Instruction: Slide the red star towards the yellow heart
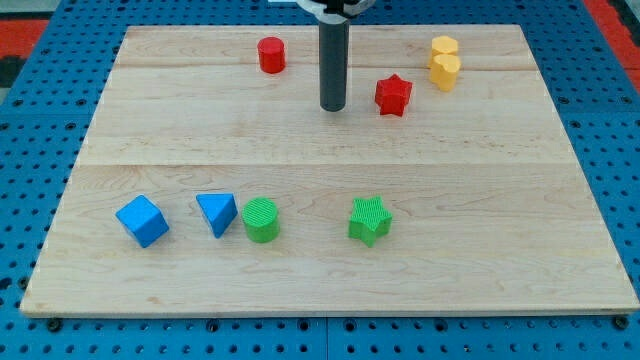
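Observation:
The red star (393, 95) lies near the view's top, right of centre. The yellow heart (445, 72) lies up and to the right of it, a short gap away, with another yellow block (444, 46) touching its top side. My tip (333, 106) rests on the board just left of the red star, with a small gap between them. The dark rod rises straight up from the tip to the view's top edge.
A red cylinder (271, 54) sits up and left of my tip. Along the lower part of the wooden board (500, 250) lie a blue cube (142, 221), a blue triangle (217, 213), a green cylinder (261, 220) and a green star (370, 220).

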Available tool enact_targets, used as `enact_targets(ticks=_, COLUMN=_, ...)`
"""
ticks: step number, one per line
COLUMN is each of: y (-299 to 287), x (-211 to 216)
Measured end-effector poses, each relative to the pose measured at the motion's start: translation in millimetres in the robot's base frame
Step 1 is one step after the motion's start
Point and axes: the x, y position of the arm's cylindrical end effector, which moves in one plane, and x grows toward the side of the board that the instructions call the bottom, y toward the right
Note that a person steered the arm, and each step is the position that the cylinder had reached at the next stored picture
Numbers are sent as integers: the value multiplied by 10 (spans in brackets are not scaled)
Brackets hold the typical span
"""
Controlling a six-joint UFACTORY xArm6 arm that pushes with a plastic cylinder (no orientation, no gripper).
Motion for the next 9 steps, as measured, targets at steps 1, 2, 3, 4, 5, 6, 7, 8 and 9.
enact_targets(ticks=1, y=573, x=-3)
enact_targets(ticks=2, y=284, x=-4)
enact_targets(ticks=3, y=257, x=-300)
enact_targets(ticks=4, y=654, x=-397)
enact_targets(ticks=5, y=960, x=-257)
enact_targets(ticks=6, y=1107, x=-256)
enact_targets(ticks=7, y=918, x=-136)
enact_targets(ticks=8, y=834, x=153)
enact_targets(ticks=9, y=637, x=390)
